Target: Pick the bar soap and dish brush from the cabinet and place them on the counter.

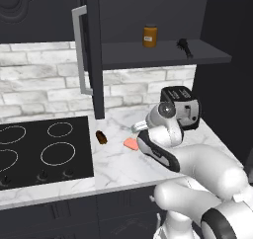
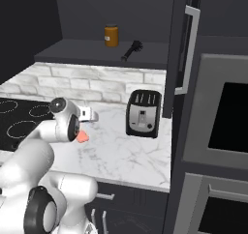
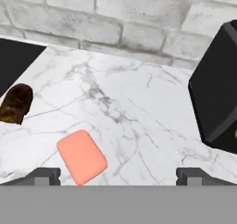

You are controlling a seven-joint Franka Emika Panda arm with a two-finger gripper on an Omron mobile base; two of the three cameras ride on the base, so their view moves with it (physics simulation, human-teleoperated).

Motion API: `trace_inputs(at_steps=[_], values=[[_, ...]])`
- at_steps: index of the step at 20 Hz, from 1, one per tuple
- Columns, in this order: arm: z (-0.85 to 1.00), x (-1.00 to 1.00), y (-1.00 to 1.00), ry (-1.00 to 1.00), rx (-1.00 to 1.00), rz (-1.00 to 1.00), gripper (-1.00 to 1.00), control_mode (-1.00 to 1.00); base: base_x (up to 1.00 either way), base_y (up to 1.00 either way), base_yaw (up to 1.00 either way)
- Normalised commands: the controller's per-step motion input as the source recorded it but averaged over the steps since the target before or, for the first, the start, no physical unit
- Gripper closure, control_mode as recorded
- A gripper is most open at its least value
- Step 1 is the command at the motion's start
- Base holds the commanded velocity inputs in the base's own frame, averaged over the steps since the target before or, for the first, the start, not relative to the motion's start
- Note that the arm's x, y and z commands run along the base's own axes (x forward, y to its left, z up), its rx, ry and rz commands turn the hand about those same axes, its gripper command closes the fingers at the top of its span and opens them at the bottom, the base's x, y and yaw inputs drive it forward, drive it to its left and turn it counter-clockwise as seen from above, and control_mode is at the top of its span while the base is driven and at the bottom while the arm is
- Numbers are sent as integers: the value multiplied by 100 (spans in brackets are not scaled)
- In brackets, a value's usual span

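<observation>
Soap (image 3: 82, 157): lower left of hand view, flat on counter (image 3: 139, 107), released. Gripper (image 3: 118, 176): jaws wide, nothing held, soap just beside left tip. Brush (image 1: 185, 47): upper right of left base view, on cabinet (image 1: 163, 55) shelf; judged next, a reach upward being required.

base views flank arm, hand view close over counter (image 3: 139, 107)

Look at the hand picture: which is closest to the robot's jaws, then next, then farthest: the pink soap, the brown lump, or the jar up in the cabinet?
1. Soap: on the counter, right by the open jaws.
2. Brown lump: farther off on the counter, beside the cooktop.
3. Jar: farthest, up on the cabinet shelf, seen in the left base view.
</observation>
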Motion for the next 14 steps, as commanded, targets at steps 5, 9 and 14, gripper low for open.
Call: trace_inputs(at_steps=[5, 9, 14], values=[[62, -19, -12, 0, 0, -7, -100, -100, 0, 0, 0], [59, -18, -12, 0, 0, -6, -100, -100, 0, 0, 0], [58, -18, -13, 0, 0, -6, -100, -100, 0, 0, 0]])
